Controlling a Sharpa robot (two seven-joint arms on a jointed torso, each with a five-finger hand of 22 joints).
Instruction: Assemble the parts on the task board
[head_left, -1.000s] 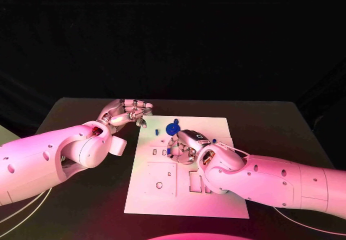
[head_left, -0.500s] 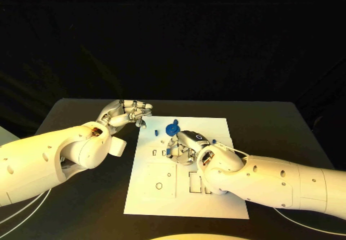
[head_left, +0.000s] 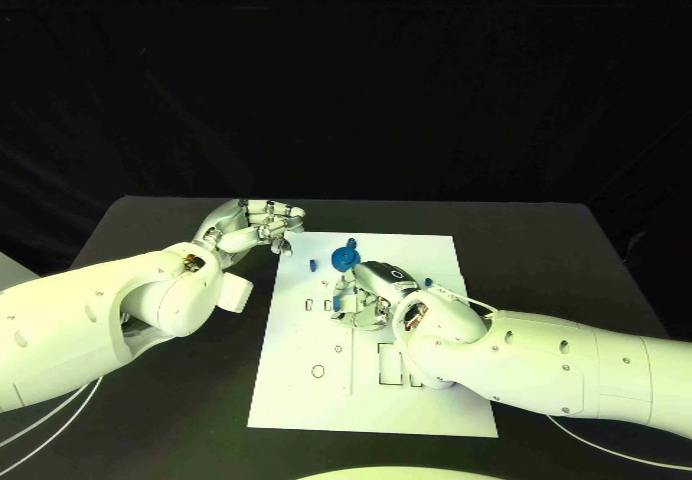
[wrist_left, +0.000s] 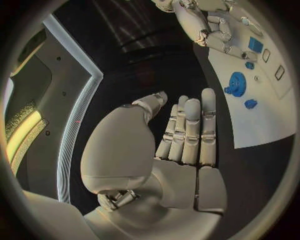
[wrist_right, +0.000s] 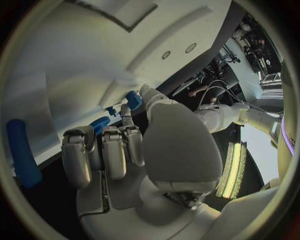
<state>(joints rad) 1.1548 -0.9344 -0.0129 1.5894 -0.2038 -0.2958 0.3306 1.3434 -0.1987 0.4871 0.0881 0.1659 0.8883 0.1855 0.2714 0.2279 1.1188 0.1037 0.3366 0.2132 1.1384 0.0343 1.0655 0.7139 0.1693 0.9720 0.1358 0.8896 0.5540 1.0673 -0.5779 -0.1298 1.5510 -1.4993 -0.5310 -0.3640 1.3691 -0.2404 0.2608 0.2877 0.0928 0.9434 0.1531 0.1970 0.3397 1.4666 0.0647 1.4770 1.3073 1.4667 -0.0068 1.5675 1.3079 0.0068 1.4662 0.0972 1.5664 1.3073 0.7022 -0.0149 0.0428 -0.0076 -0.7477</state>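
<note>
Black table (head_left: 562, 250) — right hand (head_left: 372, 292) on task board (head_left: 433, 250) (fingers curled) | left hand (head_left: 257, 225) beside

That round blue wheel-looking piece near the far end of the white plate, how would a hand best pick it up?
Probably by its rim, pinched from above. The round blue piece looks like a flat toothed disc on the task board, so its edge is the likeliest hold. The side towards the left hand looks free; the right hand crowds the near side.
</note>
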